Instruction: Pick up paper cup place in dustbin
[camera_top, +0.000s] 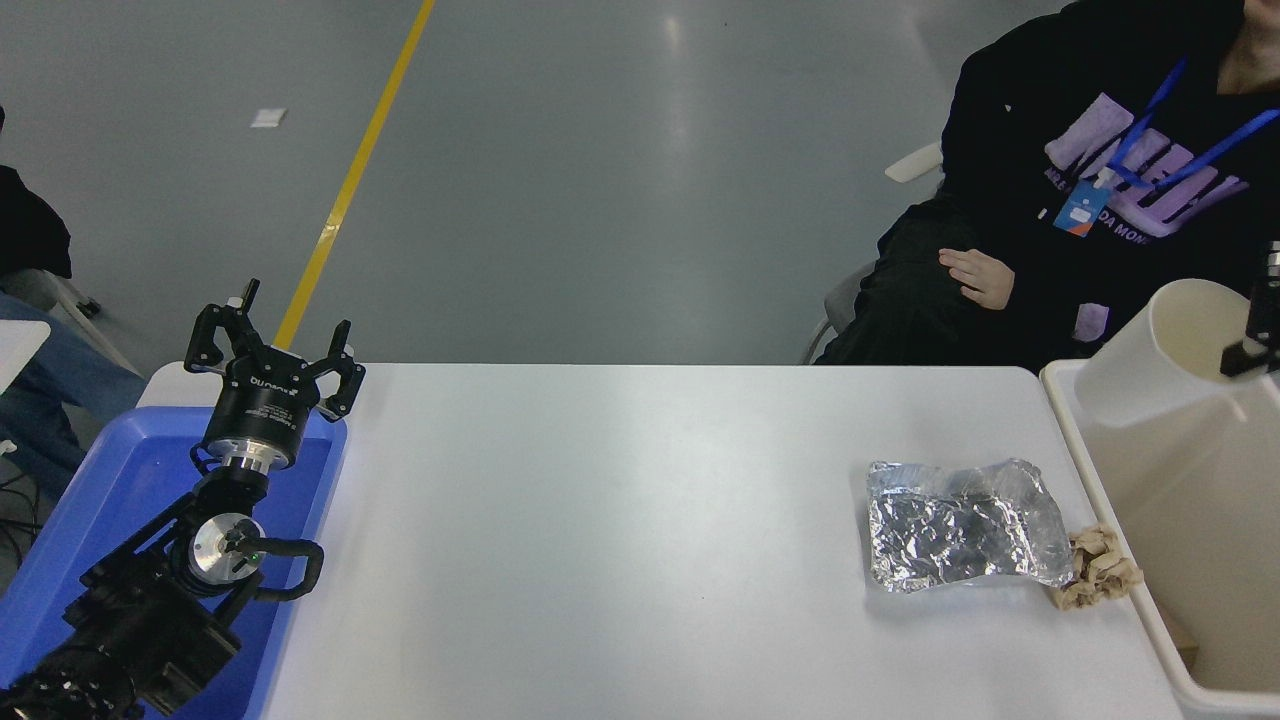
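The white paper cup (1150, 360) hangs tilted on its side, its cream mouth facing right, above the far left corner of the cream-white dustbin (1110, 520). My right gripper (1255, 345) is mostly cut off by the right edge; one finger reaches into the cup's mouth and pinches its rim. My left gripper (275, 350) is parked open over the blue tray at the lower left.
A crinkled silver foil bag (960, 525) and a crumpled brown paper wad (1100, 568) lie beside the bin's left wall. A blue tray (110, 500) sits at the table's left edge. A seated person in black (1060, 200) is behind the far right corner.
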